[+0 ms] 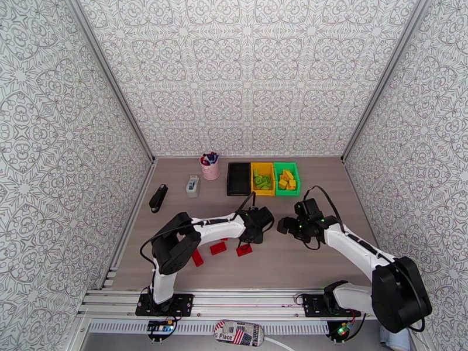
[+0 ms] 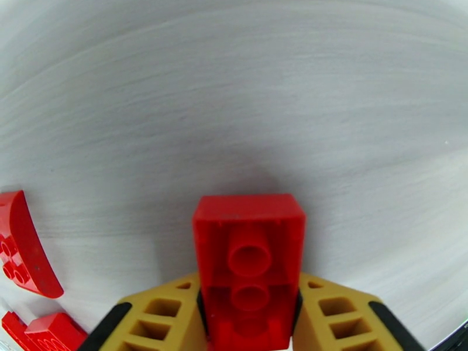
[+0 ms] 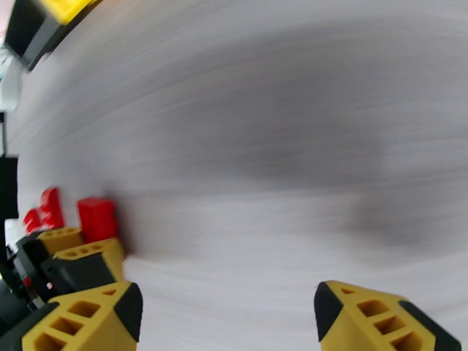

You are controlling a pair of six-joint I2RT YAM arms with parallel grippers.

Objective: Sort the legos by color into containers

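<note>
We saw the black bin (image 1: 238, 178), the yellow bin (image 1: 262, 165) holding green bricks (image 1: 263, 181), and the green bin (image 1: 295, 179) holding yellow bricks (image 1: 286, 179), side by side at twelve o'clock. Loose red bricks (image 1: 217, 247) lay at seven o'clock. The left gripper (image 2: 248, 285) clamped one red brick (image 2: 248, 241).

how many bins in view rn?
3, side by side along the far edge of the table: black bin on the left, yellow bin in the middle, green bin on the right. None seem hidden.

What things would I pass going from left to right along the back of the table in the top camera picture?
Black stapler → white box → pink cup → black bin → yellow bin → green bin.
</note>
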